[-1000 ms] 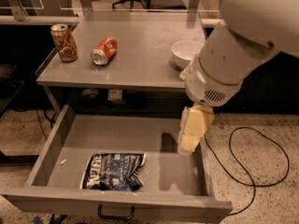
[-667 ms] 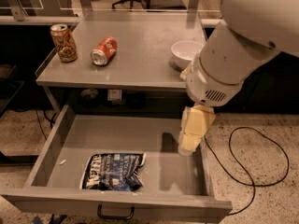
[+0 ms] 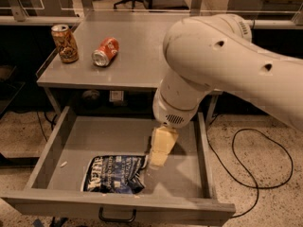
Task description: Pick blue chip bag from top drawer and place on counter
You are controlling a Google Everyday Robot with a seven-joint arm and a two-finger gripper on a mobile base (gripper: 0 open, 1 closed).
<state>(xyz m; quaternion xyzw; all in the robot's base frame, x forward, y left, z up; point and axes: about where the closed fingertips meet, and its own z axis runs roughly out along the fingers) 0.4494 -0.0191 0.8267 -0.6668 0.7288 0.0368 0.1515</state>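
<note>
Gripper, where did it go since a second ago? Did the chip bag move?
The gripper moved left and down over the drawer, ending beside the bag's right edge. The bag, drawer, upright can and tipped can on the counter stayed put.

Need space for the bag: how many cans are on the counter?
2: upright brown can at the counter's left edge, orange-red can lying beside it. The arm may hide others. The gripper is over the top drawer, by the blue chip bag.
</note>
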